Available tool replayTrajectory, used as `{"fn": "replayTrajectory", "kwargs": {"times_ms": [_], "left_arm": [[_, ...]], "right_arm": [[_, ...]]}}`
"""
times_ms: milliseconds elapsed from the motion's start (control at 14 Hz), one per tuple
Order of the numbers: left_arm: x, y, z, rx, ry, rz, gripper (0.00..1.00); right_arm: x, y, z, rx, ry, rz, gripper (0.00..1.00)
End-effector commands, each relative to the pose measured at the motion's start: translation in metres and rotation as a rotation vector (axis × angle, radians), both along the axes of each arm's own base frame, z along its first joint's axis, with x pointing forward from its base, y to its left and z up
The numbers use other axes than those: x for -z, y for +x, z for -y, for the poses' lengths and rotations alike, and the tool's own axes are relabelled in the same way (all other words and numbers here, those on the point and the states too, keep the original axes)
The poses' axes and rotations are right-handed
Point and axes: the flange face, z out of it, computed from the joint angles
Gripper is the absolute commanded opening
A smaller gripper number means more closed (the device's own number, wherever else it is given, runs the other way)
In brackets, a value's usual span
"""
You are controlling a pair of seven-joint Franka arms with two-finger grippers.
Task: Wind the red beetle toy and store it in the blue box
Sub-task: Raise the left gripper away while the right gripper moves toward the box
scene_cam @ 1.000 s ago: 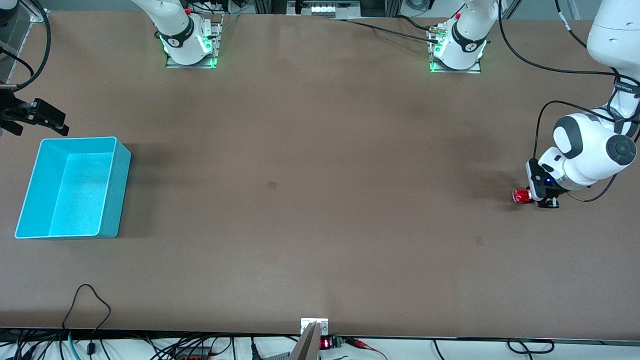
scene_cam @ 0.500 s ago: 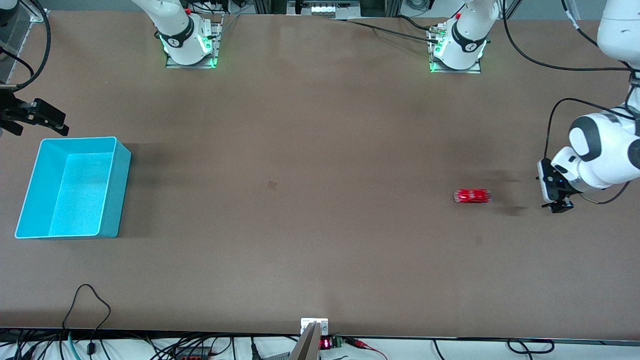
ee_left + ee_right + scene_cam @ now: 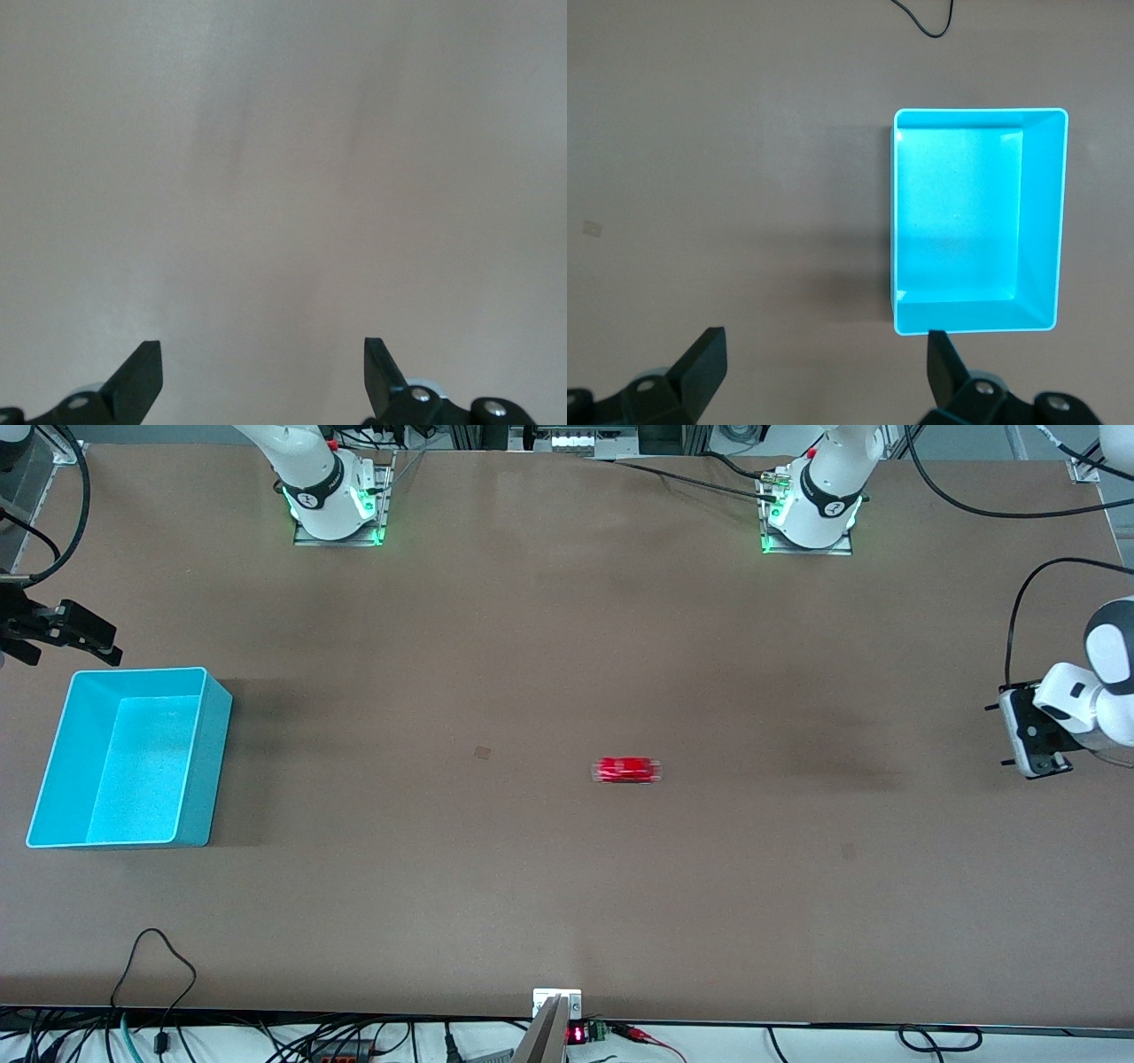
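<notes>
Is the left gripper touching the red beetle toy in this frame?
Apart. The front view shows the red beetle toy alone mid-table, with bare table between it and the left gripper; the left wrist view shows open fingers holding nothing.

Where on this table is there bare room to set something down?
Bare brown tabletop spreads between the light cyan-blue plastic box and the tiny red beetle toy car, and from the car to the open left gripper. Only the box's corner, under the open right gripper, is crowded.

table (image 3: 567, 646): brown, bare | black cable (image 3: 155, 957): looped at table's camera-side edge
</notes>
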Motion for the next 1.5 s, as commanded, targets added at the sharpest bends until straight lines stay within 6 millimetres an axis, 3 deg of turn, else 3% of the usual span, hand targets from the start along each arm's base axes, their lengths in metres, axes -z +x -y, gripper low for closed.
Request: {"fn": "replayTrajectory", "kwargs": {"times_ms": [0,429,1071,1286,1429], "left_arm": [[-0.033,-0.005,0.005,-0.105,0.035,-0.039,1.0],[-0.091,-0.01,0.058,-0.254,0.082,-0.084,1.0],[-0.155,-0.025,0.13,-0.578,0.188,-0.058,1.0],[-0.177,-0.022,0.155,-0.719,0.229,-0.048,1.0],[-0.19,-0.018,0.184,-0.802,0.248,-0.021,1.0]], "right_arm": [[-0.001,-0.002,0.002,0.012,0.011,0.011,1.0],[-0.002,-0.002,0.003,0.013,0.011,0.013,1.0],[-0.001,0.003,0.001,0.011,0.009,0.034,1.0],[-0.006,0.007,0.0,0.011,0.006,0.057,1.0],[-0.004,0.009,0.003,0.016,0.008,0.054,1.0]]}}
